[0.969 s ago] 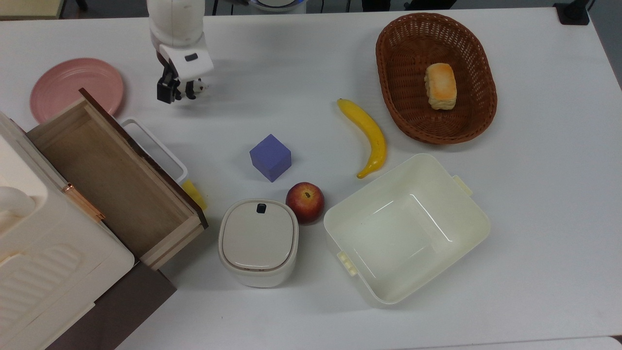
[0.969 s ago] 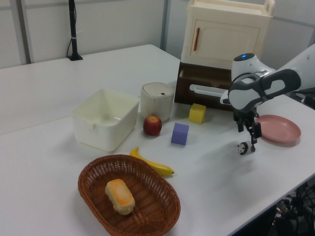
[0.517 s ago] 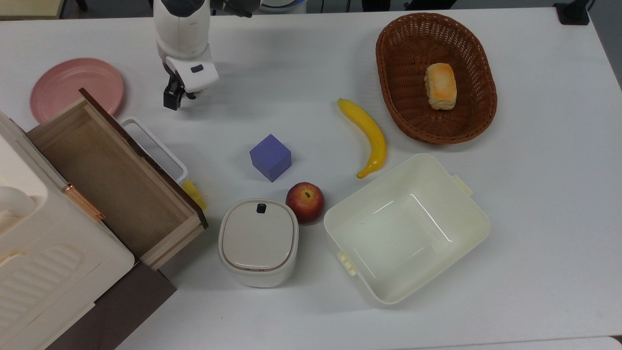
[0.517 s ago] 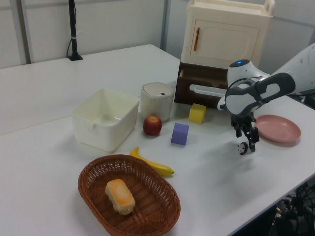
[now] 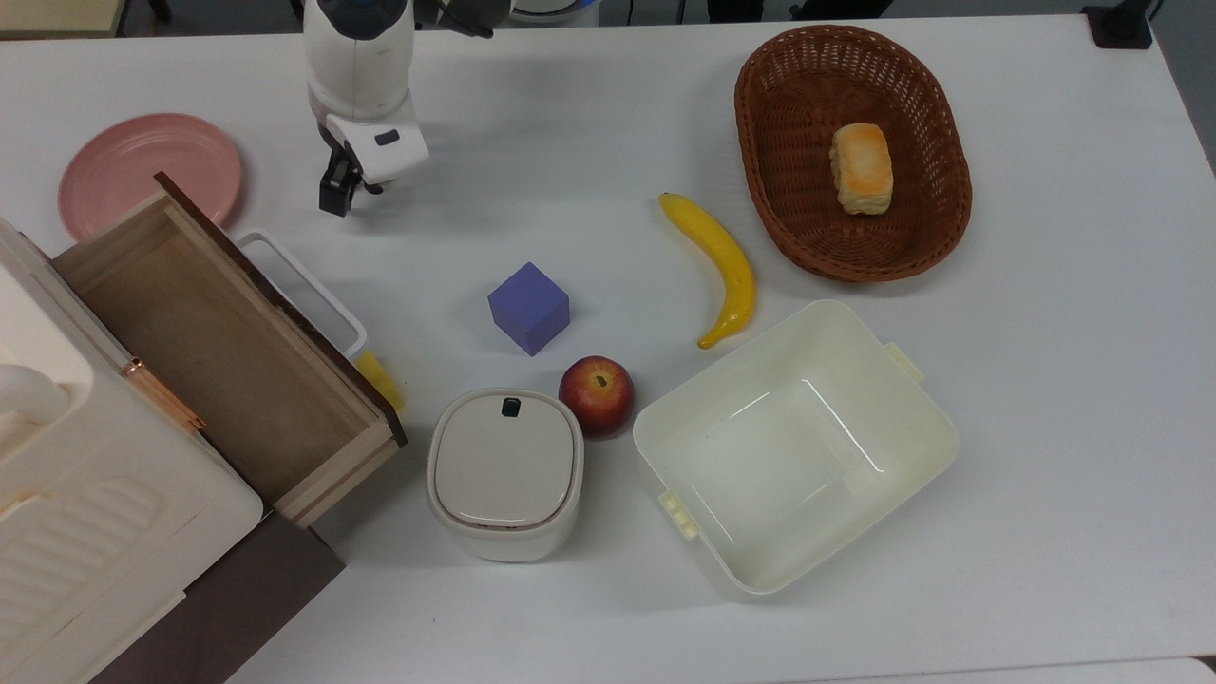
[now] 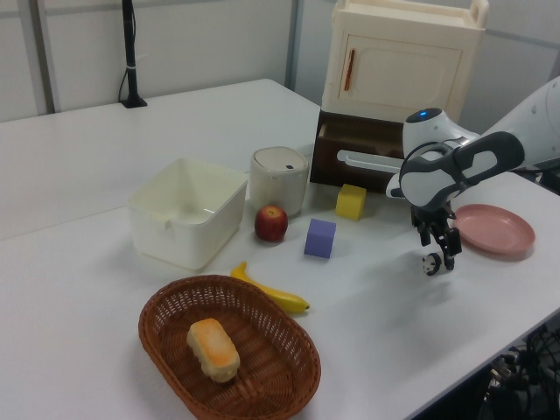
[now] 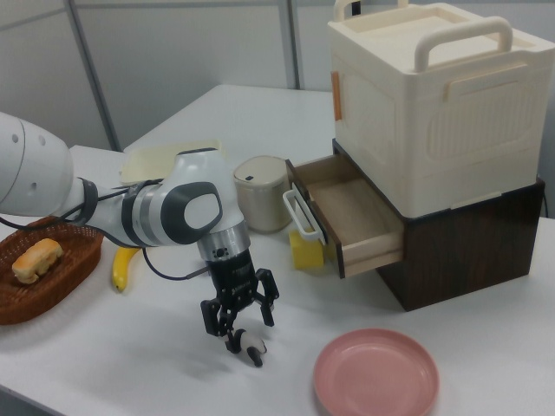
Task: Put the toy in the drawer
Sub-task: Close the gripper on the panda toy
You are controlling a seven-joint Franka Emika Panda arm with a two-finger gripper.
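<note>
The gripper (image 7: 240,328), jaws spread, straddles the panda toy (image 7: 251,351) standing on the table (image 6: 367,297) near the pink plate (image 7: 377,375); it looks light, rigid, perhaps slippery, best pinched across its body.

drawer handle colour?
White, on the drawer's dark brown front; handle shows best in the right view.

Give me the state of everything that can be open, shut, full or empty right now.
drawer: pulled open, nothing inside.
toy: on the table, not in the drawer.
tool: open, low over the toy.
cupboard door: shut.
lidded bin: lid shut.
cream tub: no lid, empty.
basket: holds a bread roll.
pink plate: empty.
</note>
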